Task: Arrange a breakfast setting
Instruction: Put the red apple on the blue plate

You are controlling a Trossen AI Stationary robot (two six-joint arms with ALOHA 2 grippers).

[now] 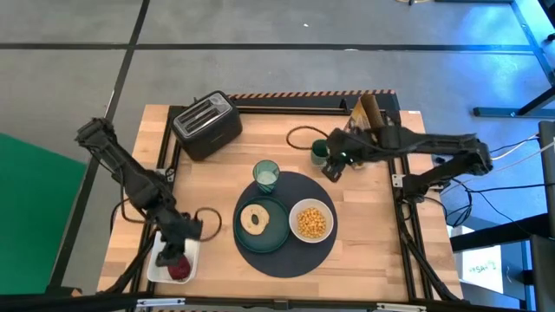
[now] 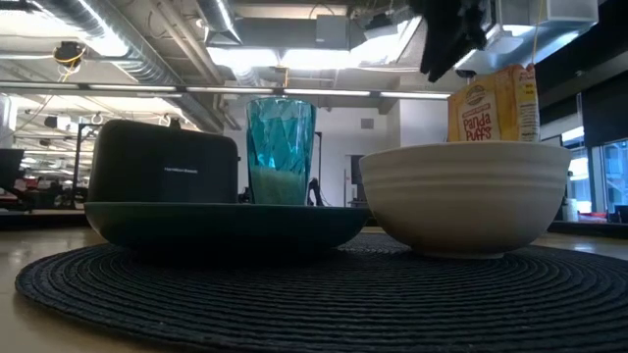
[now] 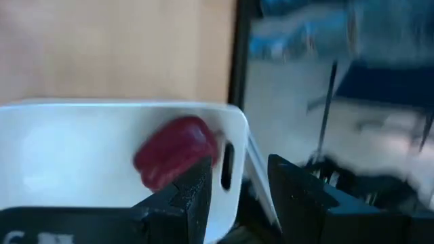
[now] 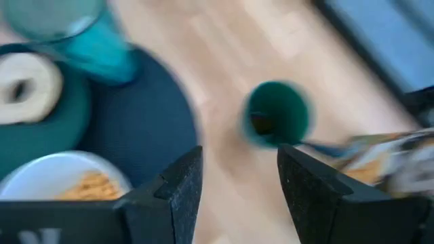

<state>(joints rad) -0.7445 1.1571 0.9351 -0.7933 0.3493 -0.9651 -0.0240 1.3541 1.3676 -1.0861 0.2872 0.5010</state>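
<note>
The round dark-grey mat (image 1: 286, 251) lies at mid-table. On it rest the teal plate (image 1: 270, 236) carrying the tan bagel (image 1: 256, 218), the white bowl (image 1: 311, 221) of cereal and the pale-teal tumbler (image 1: 266, 176). The small dark-green cup (image 1: 320, 152) stands on the wood beyond the mat, with the yellow-brown cereal box (image 1: 368, 111) at the far right. The dark-red fruit (image 3: 178, 150) lies in the white tray (image 3: 74, 156) at the near left. My left gripper (image 3: 237, 196) hangs open over the tray's edge. My right gripper (image 4: 237, 183) is open above the table beside the cup (image 4: 276, 114).
A black toaster (image 1: 206, 124) stands at the far left of the table. A black cable (image 1: 299, 134) loops from my right wrist above the table near the green cup. Black frame rails (image 1: 408, 217) run along the table's left, right and far sides.
</note>
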